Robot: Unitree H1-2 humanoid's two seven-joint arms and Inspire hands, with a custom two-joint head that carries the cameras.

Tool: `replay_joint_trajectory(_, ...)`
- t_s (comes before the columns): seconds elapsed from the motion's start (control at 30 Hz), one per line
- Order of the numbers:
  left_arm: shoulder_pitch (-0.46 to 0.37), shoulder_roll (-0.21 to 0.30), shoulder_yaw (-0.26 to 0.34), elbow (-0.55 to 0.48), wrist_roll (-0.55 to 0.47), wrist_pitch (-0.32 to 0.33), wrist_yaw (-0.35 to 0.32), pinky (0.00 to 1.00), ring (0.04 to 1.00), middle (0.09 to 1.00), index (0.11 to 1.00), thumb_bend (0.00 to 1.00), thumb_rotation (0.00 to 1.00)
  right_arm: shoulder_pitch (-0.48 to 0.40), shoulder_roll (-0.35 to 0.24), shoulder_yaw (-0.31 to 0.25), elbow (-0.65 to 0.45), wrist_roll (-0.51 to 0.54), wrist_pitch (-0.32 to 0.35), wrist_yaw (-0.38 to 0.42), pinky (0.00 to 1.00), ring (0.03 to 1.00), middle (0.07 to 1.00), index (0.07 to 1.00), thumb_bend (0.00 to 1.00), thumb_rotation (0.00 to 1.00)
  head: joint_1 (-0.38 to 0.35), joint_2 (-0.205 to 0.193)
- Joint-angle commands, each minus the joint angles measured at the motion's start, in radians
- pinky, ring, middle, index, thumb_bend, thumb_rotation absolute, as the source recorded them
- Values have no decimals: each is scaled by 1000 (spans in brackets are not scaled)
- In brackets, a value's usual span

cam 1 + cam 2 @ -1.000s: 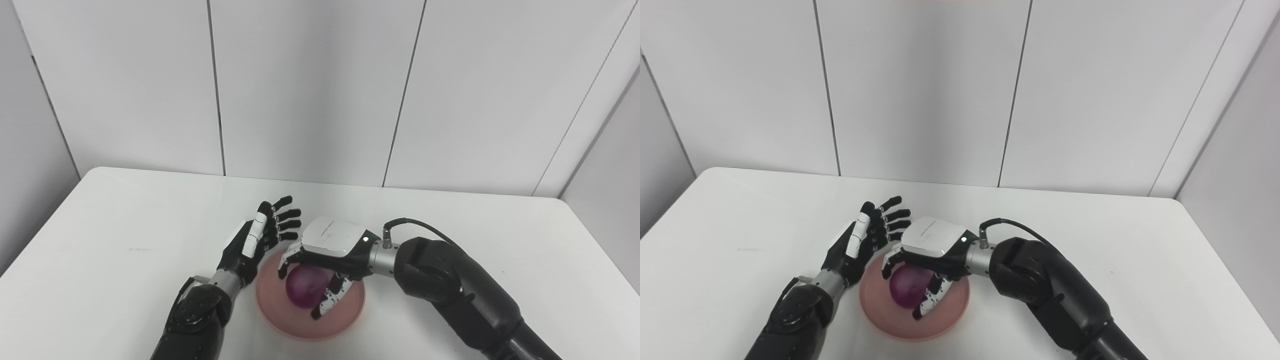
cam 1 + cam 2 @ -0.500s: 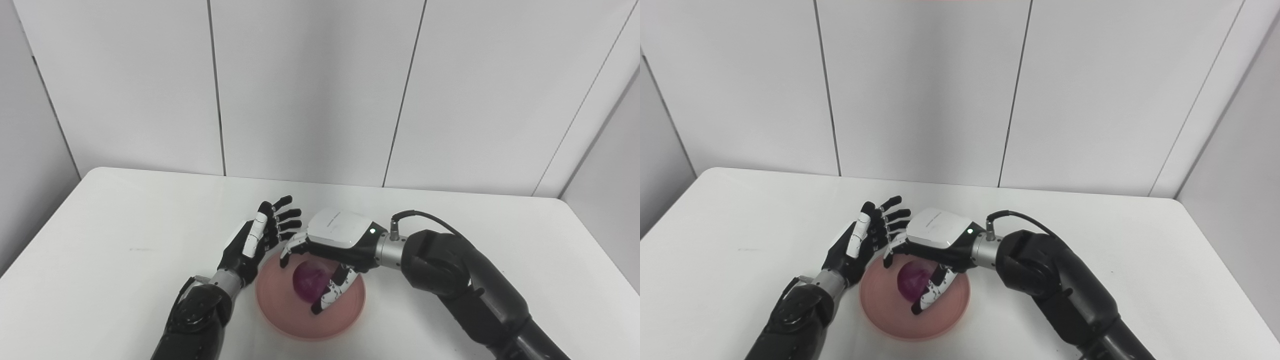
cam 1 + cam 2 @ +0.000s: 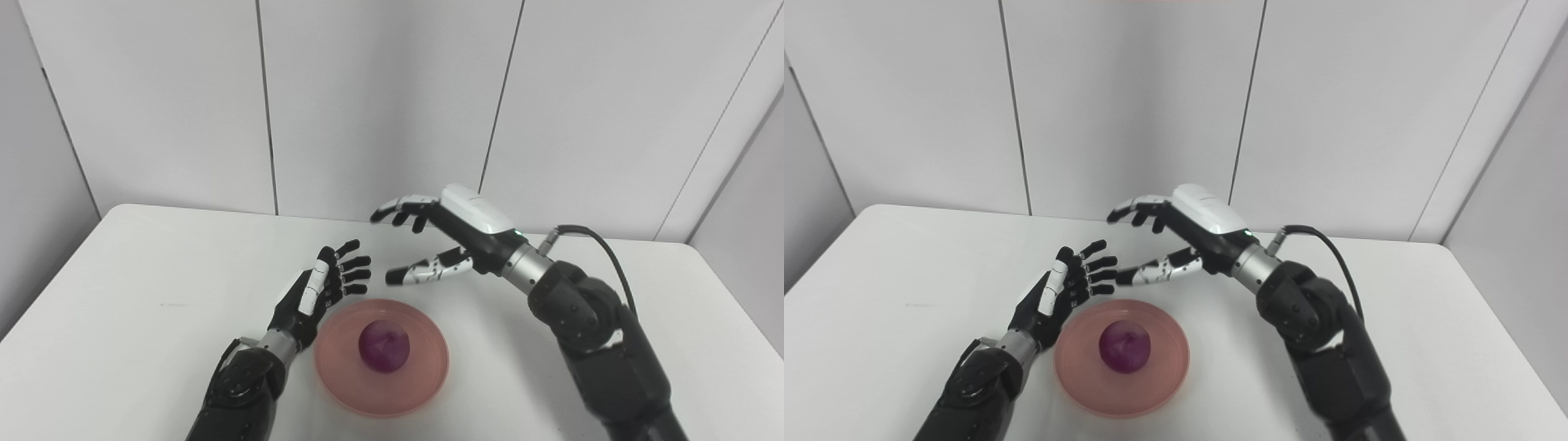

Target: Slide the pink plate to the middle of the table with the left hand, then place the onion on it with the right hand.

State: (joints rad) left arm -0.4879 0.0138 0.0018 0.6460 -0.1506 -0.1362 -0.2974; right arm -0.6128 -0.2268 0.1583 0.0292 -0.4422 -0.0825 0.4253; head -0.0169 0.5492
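Observation:
A pink plate (image 3: 422,386) lies on the white table near its front edge, roughly at mid-width. A purple onion (image 3: 383,354) rests in the middle of the plate, touched by neither hand. My right hand (image 3: 438,236) hangs in the air behind and above the plate, open, fingers and thumb spread with nothing between them. My left hand (image 3: 318,293) stands open just beyond the plate's left rim, palm turned toward the plate, fingers apart and empty.
The white table (image 3: 153,306) runs to a panelled wall at the back. A black cable (image 3: 603,245) loops from my right wrist. Nothing else lies on the tabletop.
My right hand has opened off the onion, then lifted up and back away from the plate. The onion stays on the plate. My left hand has not moved.

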Motion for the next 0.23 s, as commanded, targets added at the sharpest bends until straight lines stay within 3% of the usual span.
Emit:
replay_joint_trajectory(0.0, 99, -26, -8, 90, -3, 49, 3, 741, 801, 827, 869, 894, 1000, -6, 21, -51, -9, 93, 85, -25, 807, 881, 891, 855, 877, 882, -1, 2)
replay_joint_trajectory(0.03, 98, -26, -8, 89, -3, 50, 3, 742, 802, 828, 871, 891, 1000, 3, 29, -63, -6, 121, 106, -25, 891, 932, 926, 884, 903, 939, -1, 2)
replay_joint_trajectory(0.1, 97, -25, -9, 89, -3, 45, -1, 743, 804, 829, 875, 890, 1000, 35, 61, -117, 18, 220, 189, -32, 959, 968, 944, 911, 934, 979, -4, 2)
replay_joint_trajectory(0.2, 95, -23, -10, 90, -4, 44, -3, 745, 805, 827, 879, 892, 1000, 70, 103, -185, 39, 365, 299, -26, 996, 997, 982, 948, 975, 998, -8, 3)
